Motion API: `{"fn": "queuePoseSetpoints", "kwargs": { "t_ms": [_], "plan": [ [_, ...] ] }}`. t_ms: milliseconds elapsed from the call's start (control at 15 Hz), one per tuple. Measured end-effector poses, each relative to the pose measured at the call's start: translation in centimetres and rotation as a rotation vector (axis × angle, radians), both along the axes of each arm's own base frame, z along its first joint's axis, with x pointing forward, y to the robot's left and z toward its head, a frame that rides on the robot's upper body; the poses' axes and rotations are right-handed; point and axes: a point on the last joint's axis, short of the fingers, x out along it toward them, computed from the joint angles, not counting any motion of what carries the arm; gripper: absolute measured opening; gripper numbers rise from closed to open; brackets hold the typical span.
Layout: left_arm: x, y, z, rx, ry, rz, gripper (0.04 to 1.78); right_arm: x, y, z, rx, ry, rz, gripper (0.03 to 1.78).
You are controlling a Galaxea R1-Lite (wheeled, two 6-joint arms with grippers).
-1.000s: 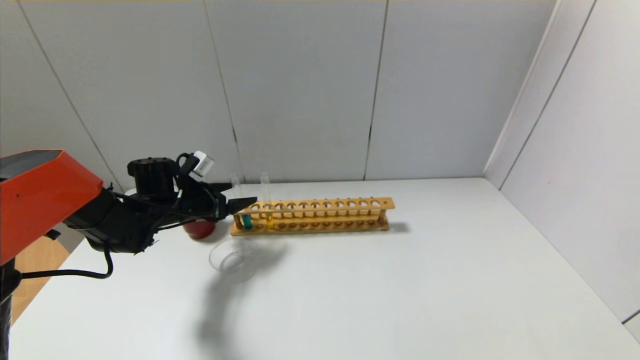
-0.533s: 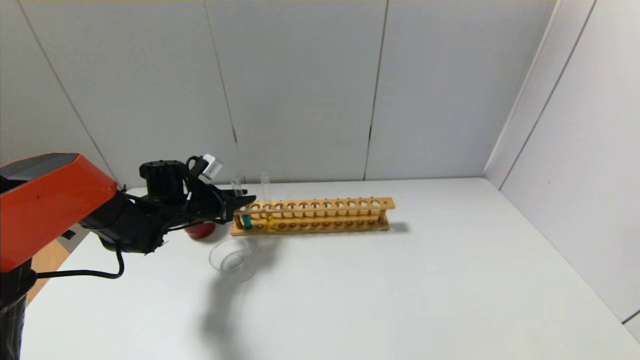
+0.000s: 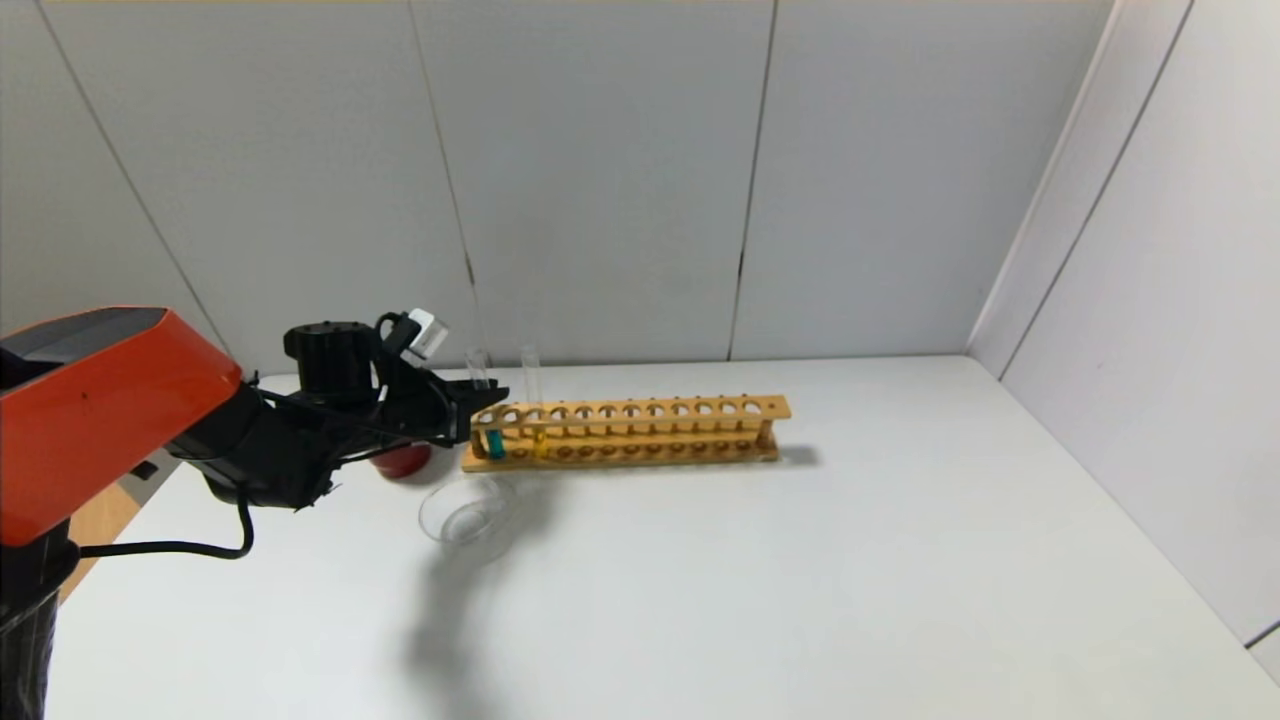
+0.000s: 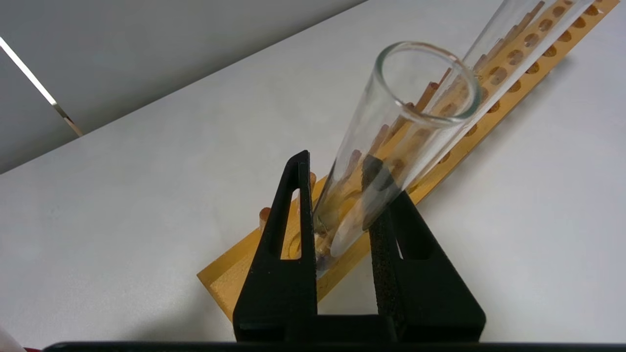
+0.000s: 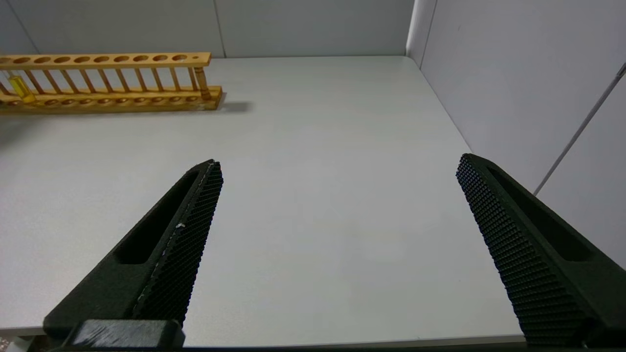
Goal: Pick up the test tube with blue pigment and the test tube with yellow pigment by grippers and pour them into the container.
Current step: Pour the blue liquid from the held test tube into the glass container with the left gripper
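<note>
One left gripper point(image 3: 487, 396) level, clamped on blue-pigment tube point(image 3: 484, 404) in rack point(image 3: 640, 430)

surface: white table point(image 3: 800, 560) | on it: wooden rack point(image 3: 640, 432); red cup point(image 3: 400, 459); container point(image 3: 462, 516)

Light: bright, even, from overhead.
Shadows: the black left arm point(image 3: 270, 450) throws a soft grey shadow across the white bench point(image 3: 800, 560); a short darker one lies off the long wooden rack's point(image 3: 630, 430) far end.
Glare: faint on the clear glass tube's point(image 4: 391, 142) rim.
Focus: wrist views sharp up close.
</note>
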Motion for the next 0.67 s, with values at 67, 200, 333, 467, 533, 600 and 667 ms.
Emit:
{"fn": "queuePoseSetpoints", "kwargs": {
  "t_ms": [67, 200, 333, 467, 533, 600, 667],
  "plan": [
    [-0.1, 0.0, 0.2, 0.0, -0.001, 0.0, 0.36, 0.0, 0.0, 0.0, 0.0, 0.0, 0.0, 1.75],
    [-0.5, 0.0, 1.3, -0.003, -0.018, 0.0, 0.36, 0.0, 0.0, 0.0, 0.0, 0.0, 0.0, 1.75],
    [-1.1, 0.0, 3.3, -0.006, -0.043, -0.003, 0.36, 0.0, 0.0, 0.0, 0.0, 0.0, 0.0, 1.75],
    [-2.0, 0.0, 6.0, -0.009, -0.072, -0.006, 0.36, 0.0, 0.0, 0.0, 0.0, 0.0, 0.0, 1.75],
    [-2.7, 0.1, 7.5, -0.015, -0.081, -0.013, 0.35, 0.0, 0.0, 0.0, 0.0, 0.0, 0.0, 1.75],
    [-3.4, 0.0, 9.0, -0.016, -0.096, -0.016, 0.34, 0.0, 0.0, 0.0, 0.0, 0.0, 0.0, 1.75],
    [-4.1, 0.2, 10.5, -0.017, -0.116, -0.012, 0.34, 0.0, 0.0, 0.0, 0.0, 0.0, 0.0, 1.75]
  ]
}}
